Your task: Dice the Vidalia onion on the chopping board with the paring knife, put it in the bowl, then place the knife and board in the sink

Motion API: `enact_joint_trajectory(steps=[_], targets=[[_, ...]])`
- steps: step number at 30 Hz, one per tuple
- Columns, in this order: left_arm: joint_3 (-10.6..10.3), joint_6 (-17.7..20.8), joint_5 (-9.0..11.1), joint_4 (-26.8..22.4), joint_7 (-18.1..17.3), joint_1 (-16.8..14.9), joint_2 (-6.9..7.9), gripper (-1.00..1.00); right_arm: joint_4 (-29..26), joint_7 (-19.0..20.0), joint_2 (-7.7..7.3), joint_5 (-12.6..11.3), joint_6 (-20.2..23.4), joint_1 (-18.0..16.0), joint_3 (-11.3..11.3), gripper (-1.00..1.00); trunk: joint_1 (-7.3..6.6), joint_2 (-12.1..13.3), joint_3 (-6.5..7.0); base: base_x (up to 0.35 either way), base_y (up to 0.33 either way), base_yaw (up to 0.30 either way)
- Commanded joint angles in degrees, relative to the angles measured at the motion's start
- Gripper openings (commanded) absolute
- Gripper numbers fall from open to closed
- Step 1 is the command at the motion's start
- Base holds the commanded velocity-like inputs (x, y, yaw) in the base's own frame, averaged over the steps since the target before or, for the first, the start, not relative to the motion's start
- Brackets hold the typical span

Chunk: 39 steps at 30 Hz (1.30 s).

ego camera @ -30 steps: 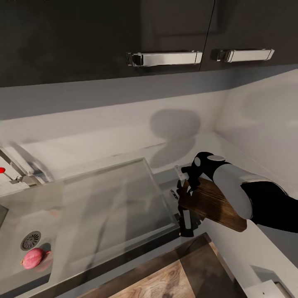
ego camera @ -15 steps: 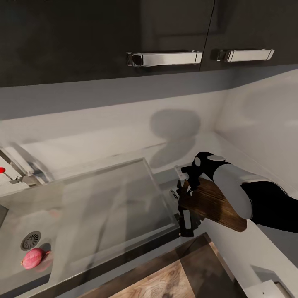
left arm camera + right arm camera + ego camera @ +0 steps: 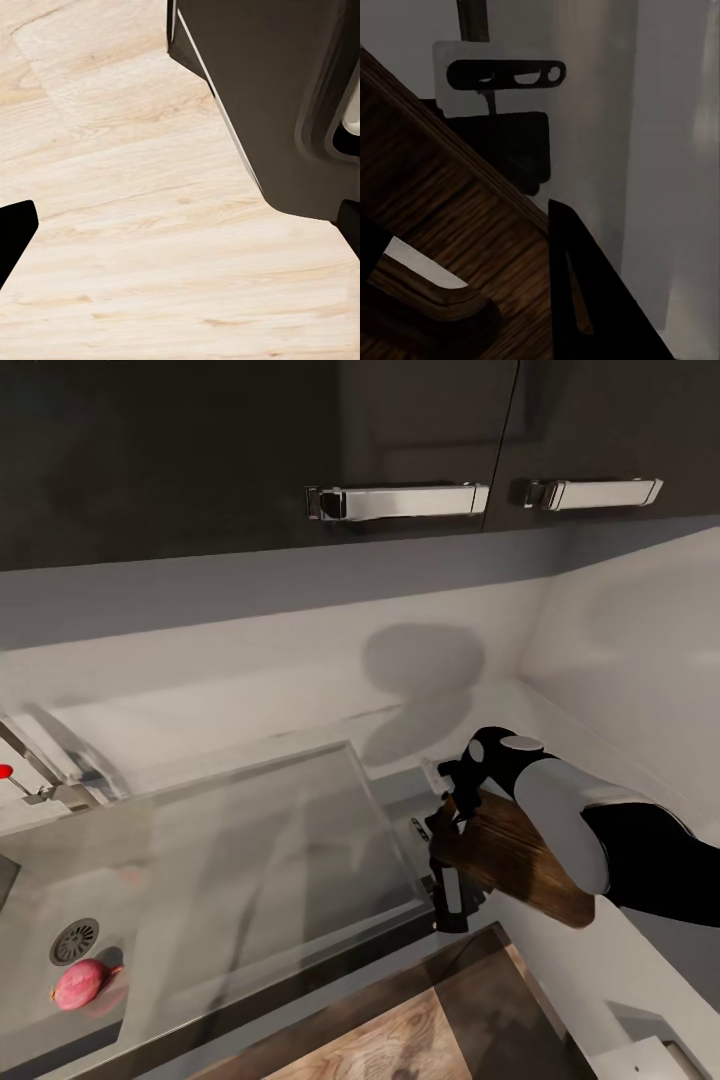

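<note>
The pinkish Vidalia onion [image 3: 79,983] lies in the steel sink [image 3: 40,880] beside the round drain. Right of the drainboard, my right gripper [image 3: 447,838] is shut on the left end of the dark wood-grain chopping board [image 3: 512,857], which is held tilted above the grey countertop [image 3: 610,760]. Close up, the chopping board [image 3: 457,195] lies between dark fingers [image 3: 585,300]. My left gripper [image 3: 184,225] hangs open over the pale wooden floor with nothing between its fingers. The paring knife and the bowl are out of view.
A faucet with a red knob [image 3: 6,770] stands at the sink's far left. Dark wall cabinets with chrome bar handles [image 3: 398,500] hang overhead. A black-and-white object [image 3: 450,900] sits at the counter's front edge beside the board. A pale object's corner [image 3: 645,1057] shows at the lower right.
The chopping board's right end has dipped a little and the right forearm has shifted slightly with it. The onion and the sink have not moved.
</note>
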Motion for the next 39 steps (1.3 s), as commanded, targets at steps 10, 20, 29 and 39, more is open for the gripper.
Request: enact_joint_trajectory(steps=[10,20,29,39], targets=[[0.1,-0.32,0.33,0.12,-0.1,-0.05,0.0,1.0,2.14,0.11,0.01,-0.4,0.03,0.08,-1.13,-1.0,0.05,-0.06,-0.1,0.0,0.0,0.0],[0.12,-0.32,0.33,0.12,-0.1,-0.05,0.0,1.0,2.14,0.19,0.11,-0.55,0.29,0.08,-1.17,-1.0,0.05,-0.06,0.6,0.0,0.0,0.0],[0.09,-0.32,0.33,0.12,-0.14,-0.05,-0.01,1.0,2.14,0.36,0.3,-0.47,0.38,0.08,-1.11,-1.0,0.05,-0.06,1.42,0.0,0.0,0.0],[0.09,-0.32,0.33,0.12,-0.14,-0.05,-0.06,1.0,2.12,0.37,0.29,-0.53,0.38,0.08,-1.12,-1.0,0.05,-0.06,2.33,0.0,0.0,0.0]])
